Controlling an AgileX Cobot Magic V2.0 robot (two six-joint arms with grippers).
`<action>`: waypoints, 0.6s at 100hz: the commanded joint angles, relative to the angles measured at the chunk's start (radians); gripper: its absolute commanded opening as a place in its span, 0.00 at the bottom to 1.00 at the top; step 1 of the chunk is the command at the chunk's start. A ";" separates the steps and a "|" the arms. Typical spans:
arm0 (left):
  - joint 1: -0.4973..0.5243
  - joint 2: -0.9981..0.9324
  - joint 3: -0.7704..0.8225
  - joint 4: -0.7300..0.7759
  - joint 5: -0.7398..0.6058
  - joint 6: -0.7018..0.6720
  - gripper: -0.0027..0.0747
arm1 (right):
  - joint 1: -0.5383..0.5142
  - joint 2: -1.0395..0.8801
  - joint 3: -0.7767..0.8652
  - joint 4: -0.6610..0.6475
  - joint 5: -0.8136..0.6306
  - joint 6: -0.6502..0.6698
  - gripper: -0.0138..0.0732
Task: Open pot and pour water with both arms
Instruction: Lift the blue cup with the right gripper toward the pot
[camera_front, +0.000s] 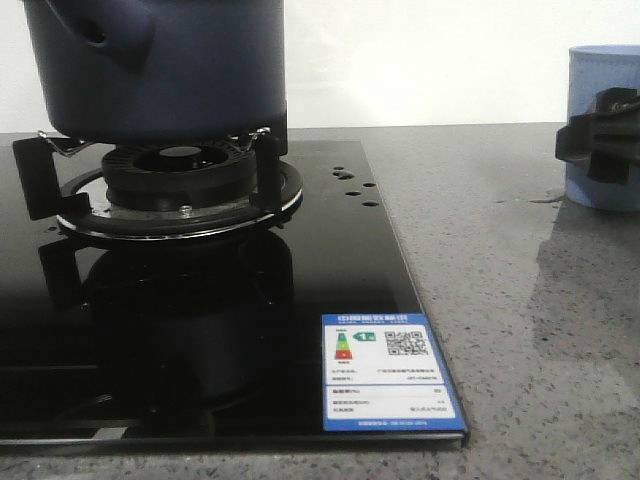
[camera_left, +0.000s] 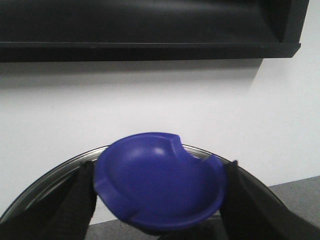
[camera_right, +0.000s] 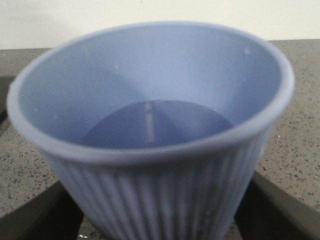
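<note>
The dark navy pot (camera_front: 160, 60) stands on the burner at the far left of the front view; its top is cut off there. My left gripper (camera_left: 159, 200) is shut on a blue lid knob (camera_left: 160, 175), its black fingers (camera_left: 75, 200) on either side. The lid's metal rim (camera_left: 50, 175) curves behind the knob, in front of a white wall. This gripper is out of the front view. My right gripper (camera_front: 600, 145) (camera_right: 160, 210) is shut on the pale blue ribbed cup (camera_front: 600, 100) (camera_right: 150, 100) on the counter. Small drops of water (camera_front: 545, 198) shine beside the cup.
A black glass hob (camera_front: 200, 330) with a burner ring and pan support (camera_front: 180, 185) fills the left. It carries a blue energy label (camera_front: 390, 372) at its front corner. A grey speckled counter (camera_front: 520, 300) lies to the right. A dark shelf (camera_left: 150, 25) hangs overhead.
</note>
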 joint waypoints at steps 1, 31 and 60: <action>0.003 -0.027 -0.038 0.011 -0.106 -0.002 0.46 | -0.005 -0.016 -0.027 -0.012 -0.085 0.002 0.65; 0.003 -0.027 -0.038 0.011 -0.108 -0.002 0.46 | -0.005 -0.023 -0.027 -0.032 -0.098 0.002 0.50; 0.005 -0.027 -0.038 0.011 -0.108 -0.002 0.46 | -0.005 -0.109 -0.027 -0.150 -0.102 0.002 0.50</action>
